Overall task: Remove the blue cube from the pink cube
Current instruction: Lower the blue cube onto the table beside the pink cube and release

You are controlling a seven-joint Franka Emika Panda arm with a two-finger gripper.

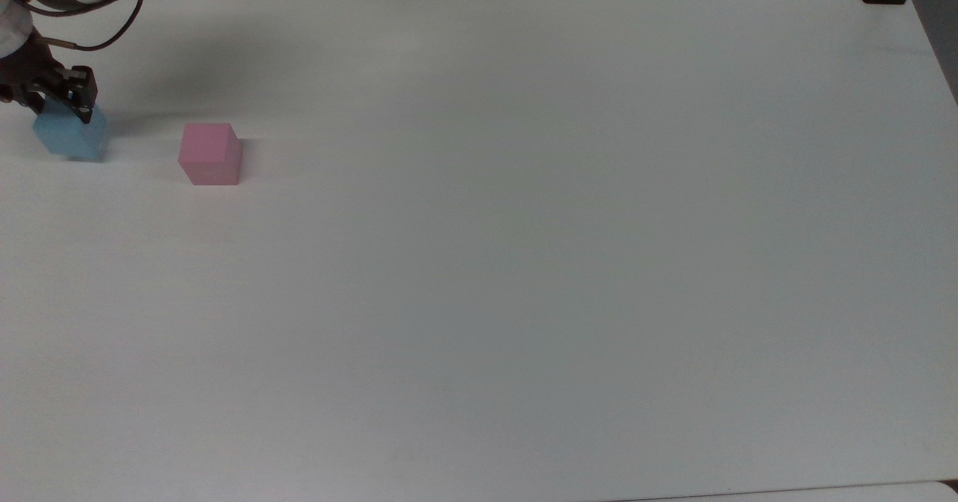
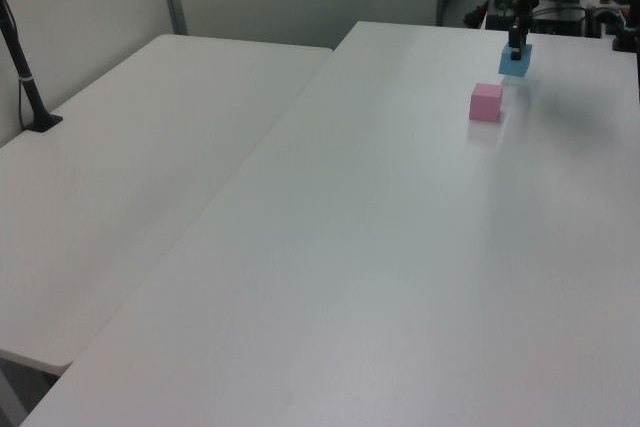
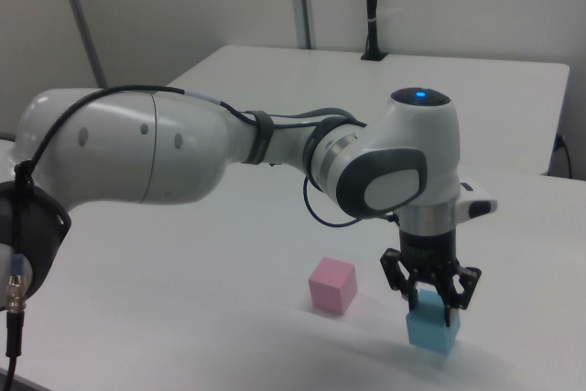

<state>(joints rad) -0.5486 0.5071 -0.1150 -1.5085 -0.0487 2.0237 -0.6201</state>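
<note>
Right now my tool (image 3: pixel 430 304) is clamped on the top of the blue cube (image 3: pixel 431 330), fingers pinching its upper part from above. In the top view the tool (image 1: pixel 61 101) sits at the far left edge of the desk (image 1: pixel 524 262), with the blue cube (image 1: pixel 69 135) under it. I judge the cube is at or just above the desk surface; I can't tell for sure if it touches.

Risks from here: the grip is only on the cube's upper part, so if I open while it's not seated flat it may tip or roll. It's also near the desk's edge in the top view's left, so a bounce could send it off. If I lift without fully opening, the cube comes back up with me. If I swing back toward the pink cube (image 1: pixel 210 154), I could knock it.

Blue cube: light sky-blue, matte, plain faces, same size as the pink one, upright. In the left view it (image 2: pixel 515 59) sits beyond the pink cube (image 2: pixel 486 102), apart from it, not stacked. Pink cube (image 3: pixel 331 285) rests alone on the desk.
</note>
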